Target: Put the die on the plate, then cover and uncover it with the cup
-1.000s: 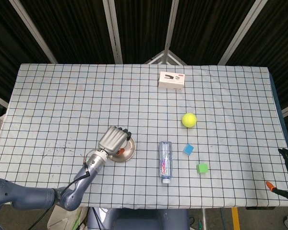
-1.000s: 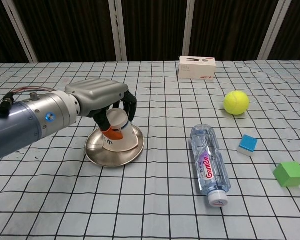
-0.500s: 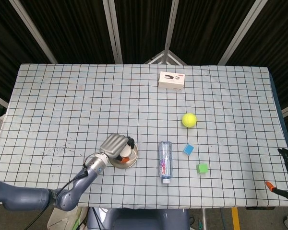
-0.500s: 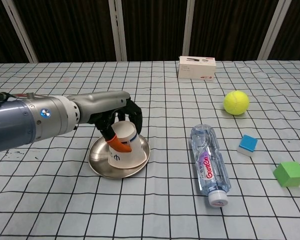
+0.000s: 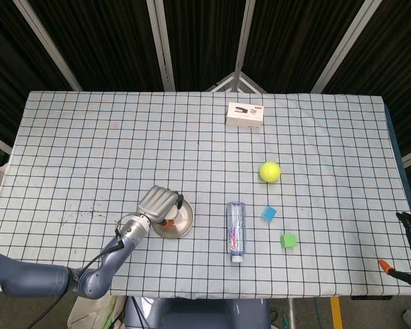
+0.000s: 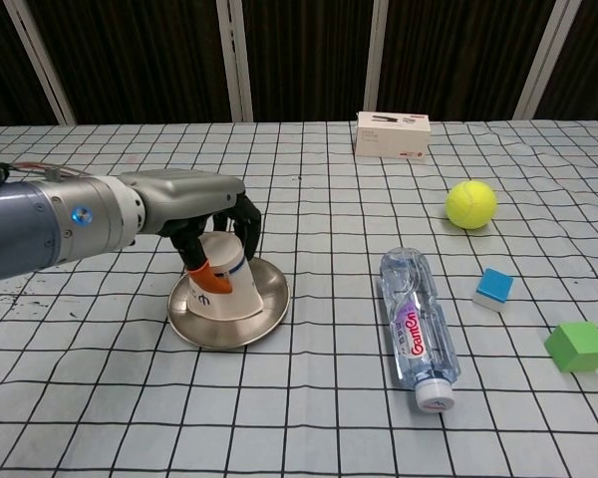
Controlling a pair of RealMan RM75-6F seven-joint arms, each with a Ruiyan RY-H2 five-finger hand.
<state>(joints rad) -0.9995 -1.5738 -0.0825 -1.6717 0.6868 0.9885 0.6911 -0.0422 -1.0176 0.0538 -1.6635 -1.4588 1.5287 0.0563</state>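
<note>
The left hand (image 6: 194, 194) is gripping the inverted cup (image 6: 216, 282) on the plate (image 6: 259, 311), fingers (image 6: 247, 217) wrapping it; the head view is hiding the cup beneath the hand.

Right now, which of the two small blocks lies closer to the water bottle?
The blue block: it lies just right of the water bottle, while the green block sits farther right, nearer the table's front edge.

Left hand (image 6: 194, 204), cup (image 6: 216, 282) and plate (image 6: 264, 314) now slightly further left.
</note>
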